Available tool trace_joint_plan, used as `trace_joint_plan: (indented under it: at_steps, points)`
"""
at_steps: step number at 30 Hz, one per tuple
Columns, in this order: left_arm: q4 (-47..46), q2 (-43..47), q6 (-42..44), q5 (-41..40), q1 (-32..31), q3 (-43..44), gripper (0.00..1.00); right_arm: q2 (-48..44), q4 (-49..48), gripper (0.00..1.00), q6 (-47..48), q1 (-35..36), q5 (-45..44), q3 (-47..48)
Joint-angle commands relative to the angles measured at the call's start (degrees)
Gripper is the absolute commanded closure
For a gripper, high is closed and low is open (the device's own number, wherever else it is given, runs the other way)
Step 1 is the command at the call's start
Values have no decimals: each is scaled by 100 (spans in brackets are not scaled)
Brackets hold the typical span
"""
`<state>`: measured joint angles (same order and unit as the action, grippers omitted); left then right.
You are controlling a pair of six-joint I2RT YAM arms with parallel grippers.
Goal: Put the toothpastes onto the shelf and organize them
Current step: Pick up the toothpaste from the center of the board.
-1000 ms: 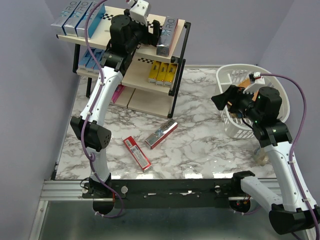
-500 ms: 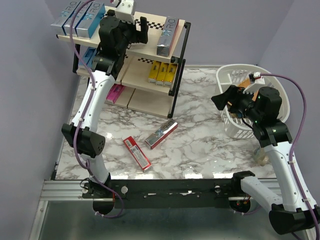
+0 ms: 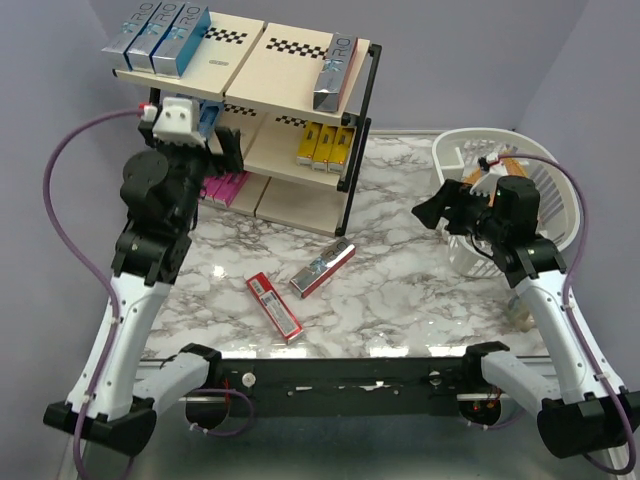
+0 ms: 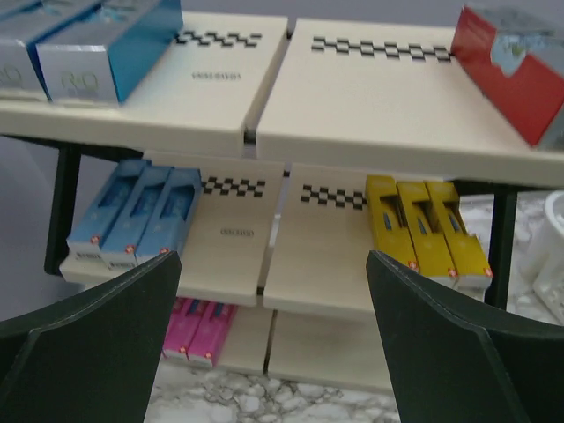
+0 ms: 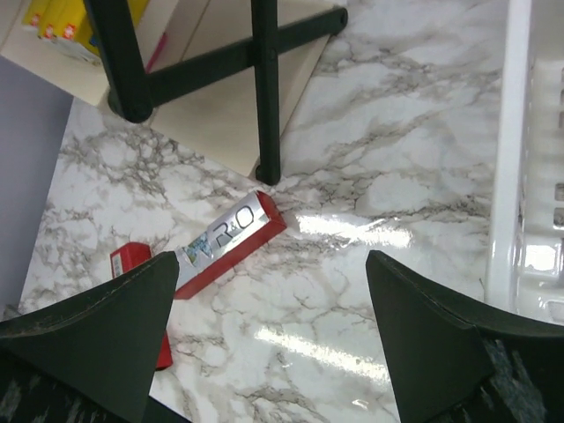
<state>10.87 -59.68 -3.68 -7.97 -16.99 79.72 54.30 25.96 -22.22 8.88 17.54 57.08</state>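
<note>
- Toothpastes sit mostly on the shelf (image 3: 290,60), which stands at the upper left of the top view.
- Three silver-and-teal boxes (image 3: 155,38) lie side by side at the left end of the top board. A lone silver box with a red side (image 3: 335,72) lies at the right end of that board.
- On the middle tier, three light blue boxes (image 4: 132,211) lie at the left and three yellow boxes (image 4: 427,225) at the right, each set packed edge to edge.
- Pink boxes (image 4: 198,328) lie on the bottom tier, at its left.
- Two boxes are off the shelf, on the marble bench (image 3: 400,290) below its right leg. One is a red box (image 3: 274,306) and the other a silver-and-red box (image 3: 323,268). They lie near each other at different angles.
- The left jaws stand wide apart with nothing between them. They hang in front of the shelf's left half, about level with the top board, and face the boards.
- The right jaws are also spread wide and hold nothing. They hover over the bench at centre right and look down toward the silver-and-red box.
- A white basket (image 3: 480,135) stands at the right of the bench, just behind the right arm (image 3: 545,290).
</note>
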Motion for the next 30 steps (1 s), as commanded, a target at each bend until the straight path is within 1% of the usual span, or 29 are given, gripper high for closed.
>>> trace_joint_plan:
  at_steps: [1, 2, 3, 4, 5, 6, 8, 9, 12, 17, 21, 22, 27, 30]
  points:
    - [809, 1053, -246, 976, -41, -1589, 1, 220, -310, 5, -379, -18, 601, -504]
    - [863, 1229, -499, 1199, -50, -1826, 1, 343, -397, 5, -449, -18, 706, -592]
    - [907, 1535, -667, 1418, -58, -2264, 1, 396, -590, 5, -528, -18, 924, -775]
    - [943, 1669, -825, 1682, -58, -2468, 1, 466, -705, 5, -686, -18, 1057, -856]
    - [943, 1775, -1236, 2119, -76, -2662, 1, 598, -819, 5, -757, -27, 1180, -935]
    - [908, 1976, -1449, 2315, -85, -3055, 1, 669, -1064, 6, -836, -10, 1416, -1031]
    - [671, 2144, -1967, 2684, -128, -3479, 1, 827, -1302, 5, -1012, -1, 1611, -1207]
    - [566, 2267, -2405, 2773, -146, -3890, 1, 1010, -1469, 6, -1056, 34, 1699, -1243]
    - [258, 2277, -2987, 2949, -251, -4463, 1, 1292, -1785, 6, -1135, 131, 1700, -1357]
    - [29, 1987, -3472, 2906, -401, -4887, 1, 1749, -2436, 6, -1276, 201, 1700, -1515]
    - [-234, 1732, -3850, 2792, -612, -5124, 1, 2215, -3094, 7, -1382, 403, 1797, -1463]
    - [-270, 1610, -3903, 2644, -664, -5142, 1, 2303, -3201, 7, -1408, 447, 1823, -1445]
    - [-402, 1074, -4166, 2449, -928, -5072, 1, 2909, -3834, 8, -1575, 667, 1823, -1401]
    - [-350, 582, -4220, 2467, -1077, -4889, 1, 3199, -3957, 8, -1654, 737, 1823, -1279]
